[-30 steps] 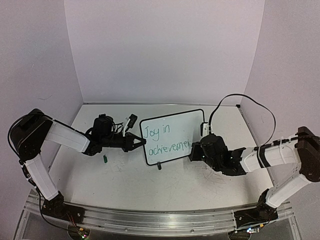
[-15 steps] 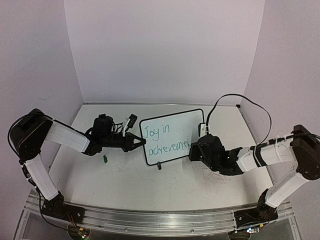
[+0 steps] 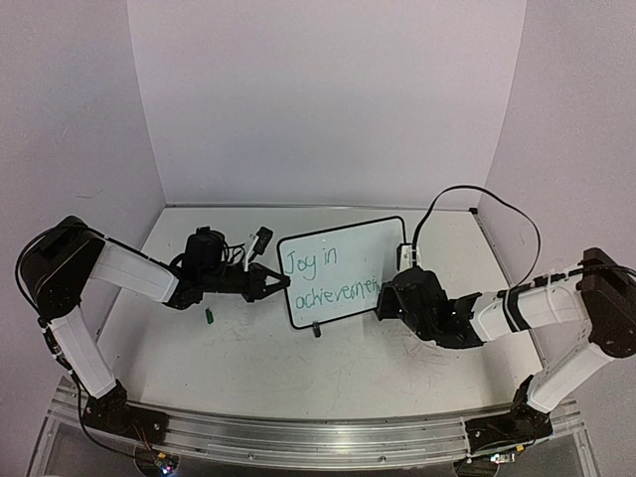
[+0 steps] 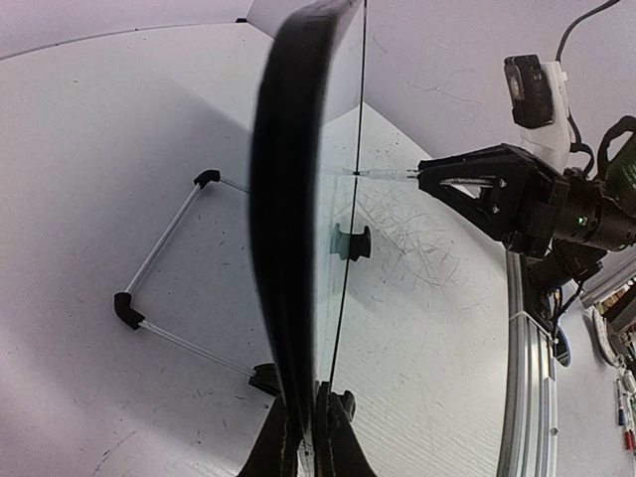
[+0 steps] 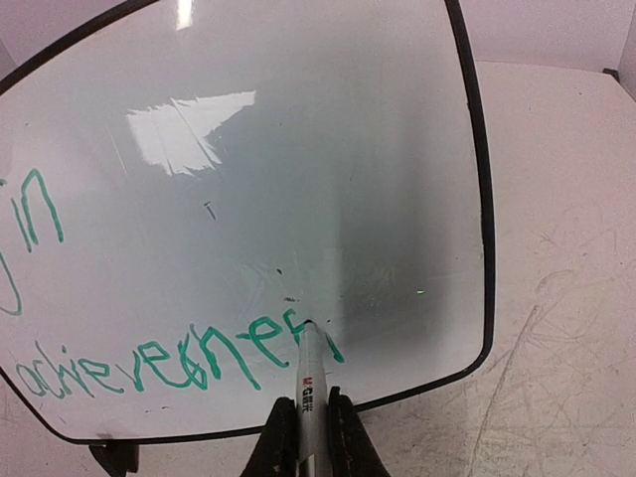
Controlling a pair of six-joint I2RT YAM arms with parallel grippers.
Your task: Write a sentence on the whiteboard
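Observation:
The whiteboard [image 3: 343,256] stands upright mid-table on black clip feet. Green handwriting [image 3: 328,278] in two lines reads "Joy in" over "achievemen"; it also shows in the right wrist view [image 5: 149,363]. My left gripper [image 3: 282,282] is shut on the board's left edge [image 4: 293,248], seen edge-on in the left wrist view, the fingers pinching it [image 4: 305,437]. My right gripper [image 3: 386,300] is shut on a grey marker [image 5: 308,383], whose tip touches the board [image 5: 328,179] at the last letter of the lower line.
A small green marker cap [image 3: 210,316] lies on the table below my left arm. The board's wire stand [image 4: 164,258] shows behind it. A black cable [image 3: 477,199] loops above my right arm. Walls close in at the back and sides.
My right gripper has shifted slightly left and up toward the board, with the marker tip at the end of the lower line. The left arm and board have not moved.

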